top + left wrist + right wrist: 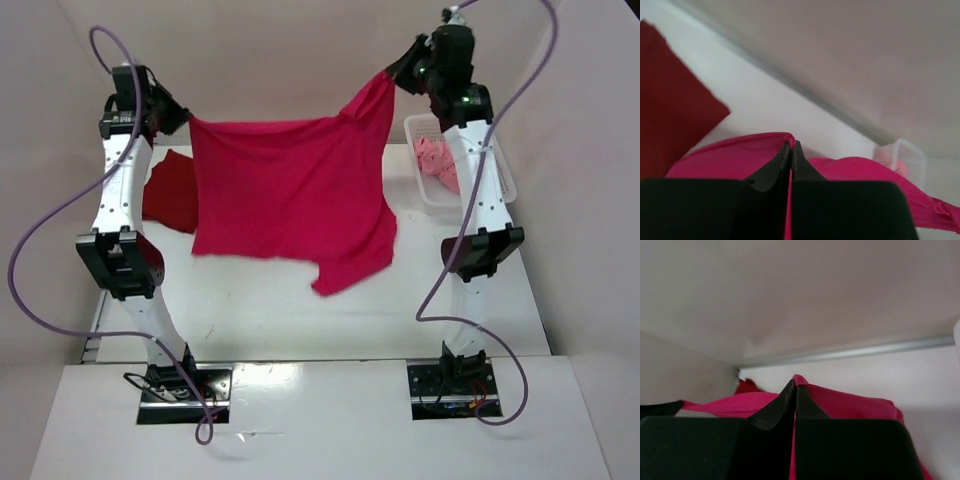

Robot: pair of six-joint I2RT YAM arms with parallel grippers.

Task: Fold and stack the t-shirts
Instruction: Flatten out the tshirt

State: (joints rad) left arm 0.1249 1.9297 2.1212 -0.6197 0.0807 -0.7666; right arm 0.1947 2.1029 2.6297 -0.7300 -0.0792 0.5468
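The magenta-pink t-shirt (285,195) hangs stretched in the air between both arms, its lower edge near the table. My left gripper (186,117) is shut on its left top corner, with pink cloth (730,157) pinched between the fingers (782,162). At the upper right my right gripper (396,68) is shut on the other top corner, cloth (850,402) showing past its fingers (785,400). A dark red t-shirt (170,192) lies flat on the table at the left, partly behind the hanging one. The salmon pink t-shirt (436,160) is bunched in the white basket (500,165).
The white mesh basket stands at the back right, behind the right arm (480,215). The left arm (122,220) rises along the table's left edge. A wall (290,50) closes the back. White table surface (300,320) lies in front of the hanging shirt.
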